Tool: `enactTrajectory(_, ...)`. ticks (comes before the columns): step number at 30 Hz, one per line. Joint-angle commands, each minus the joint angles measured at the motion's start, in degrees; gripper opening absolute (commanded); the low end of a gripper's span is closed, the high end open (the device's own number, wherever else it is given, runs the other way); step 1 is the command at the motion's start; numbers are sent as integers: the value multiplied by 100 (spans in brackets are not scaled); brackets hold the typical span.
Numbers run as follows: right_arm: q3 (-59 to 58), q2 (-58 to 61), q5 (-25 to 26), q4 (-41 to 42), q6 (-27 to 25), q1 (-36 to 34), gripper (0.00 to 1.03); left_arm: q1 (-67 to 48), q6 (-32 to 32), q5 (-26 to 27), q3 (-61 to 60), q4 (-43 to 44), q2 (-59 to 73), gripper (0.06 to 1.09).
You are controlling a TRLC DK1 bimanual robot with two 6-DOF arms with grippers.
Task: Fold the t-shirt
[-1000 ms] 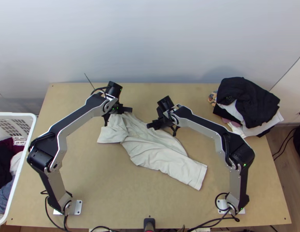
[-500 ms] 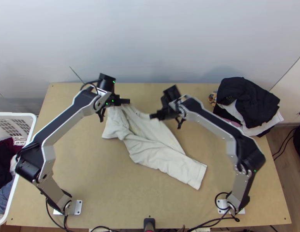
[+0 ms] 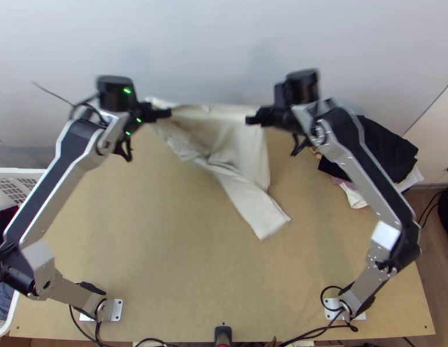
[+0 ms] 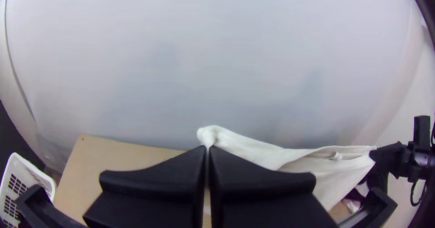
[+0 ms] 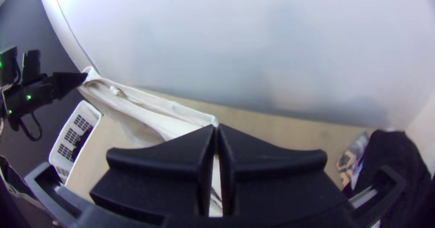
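A white laundry basket (image 3: 21, 170) stands outward of my left claw (image 4: 208, 147), beside the tabletop (image 3: 137, 248), probably as the source of garments to be folded. That claw, its fingers pressed together, pinches one upper corner of the pale t-shirt (image 3: 235, 156), which hangs between my two claws, its top edge drawn across and its body trailing below in a loose, slanting, creased fall. I judge that I grip it at two spread points so its weight can pull out the bunching before it is laid flat; which edge I have, I cannot tell. My right claw (image 5: 216, 126), likewise closed tight, pinches the opposite upper corner, apparently to keep the span level. Beyond it, on its outer side, sits a clothes pile (image 3: 385, 141) of black and white pieces, a patterned item (image 5: 349, 160) at its edge, parked there, I would guess, to leave the middle for folding. By my count: two claws, one t-shirt, one basket, one pile; how many garments the pile or basket holds I cannot tell.
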Motion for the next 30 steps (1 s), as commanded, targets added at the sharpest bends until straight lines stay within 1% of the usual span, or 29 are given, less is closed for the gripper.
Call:
enactTrajectory(1,1236,-318,1106,-106,-767,162,3,212,46,-214,991,4,-383,10)
enactTrajectory(6,1263,-643,1976,430,-1540,601,3,177,152,-249,1659,-5,-523,9)
enactTrajectory(8,1254,-775,2319,685,-1830,742,3,142,213,-354,1826,-5,-576,9)
enactTrajectory(10,1254,-889,2565,1001,-2147,838,3,124,275,-442,2010,-5,-620,10)
enactTrajectory(12,1192,-1047,2811,1371,-2569,953,3,98,389,-557,2247,56,-664,10)
enactTrajectory(13,1157,-1118,2899,1599,-2806,1014,3,72,503,-671,2309,171,-699,10)
enactTrajectory(18,1105,-1372,3295,2724,-4028,1436,3,-166,1567,-1295,2318,1217,-963,10)
enactTrajectory(21,1105,-1416,3453,3049,-4564,1805,3,-183,1866,-1506,2318,1524,-1059,9)
enactTrajectory(24,1096,-1425,3514,3111,-4783,2157,3,-139,1980,-1884,2309,1779,-1112,9)
enactTrajectory(27,1087,-1408,3549,3128,-4950,2517,3,10,2138,-2095,2300,2016,-1174,9)
enactTrajectory(29,1087,-1390,3558,3146,-5047,2763,3,221,2191,-2200,2300,2306,-1209,9)
enactTrajectory(30,1087,-1372,3567,3146,-5100,2860,3,265,2314,-2270,2300,2465,-1226,10)
